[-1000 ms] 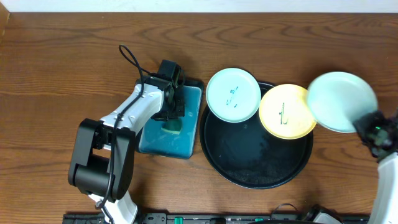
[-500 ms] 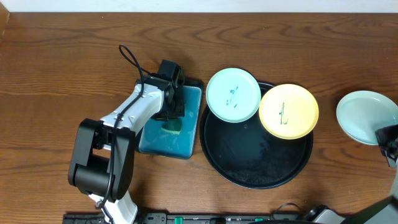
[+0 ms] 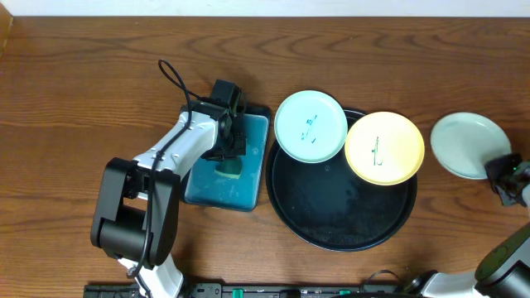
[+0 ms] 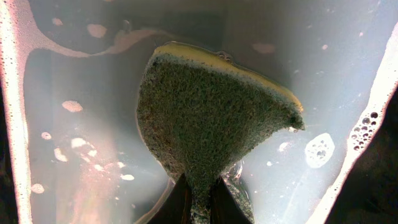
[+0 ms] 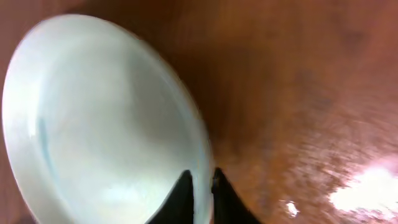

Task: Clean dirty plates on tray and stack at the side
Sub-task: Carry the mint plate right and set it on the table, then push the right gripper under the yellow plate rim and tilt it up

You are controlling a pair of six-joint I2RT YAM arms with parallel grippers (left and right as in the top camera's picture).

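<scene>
Pale mint-white round plastic plate [image 3: 469, 145] sits right of the big round black tray [image 3: 331, 228], apart from it. My right pincer [image 3: 507, 174] pinches its rim. That wrist view is blurry, so I cannot tell if the plate touches the wooden table [image 3: 74, 99]. My left pincer [image 4: 198, 202], mostly cut off, squeezes the green and yellow sponge [image 4: 211, 118] in soapy water. The scribbled mint plate [image 3: 310, 126] and scribbled yellow plate [image 3: 383, 147] overlap the black tray's rim.
</scene>
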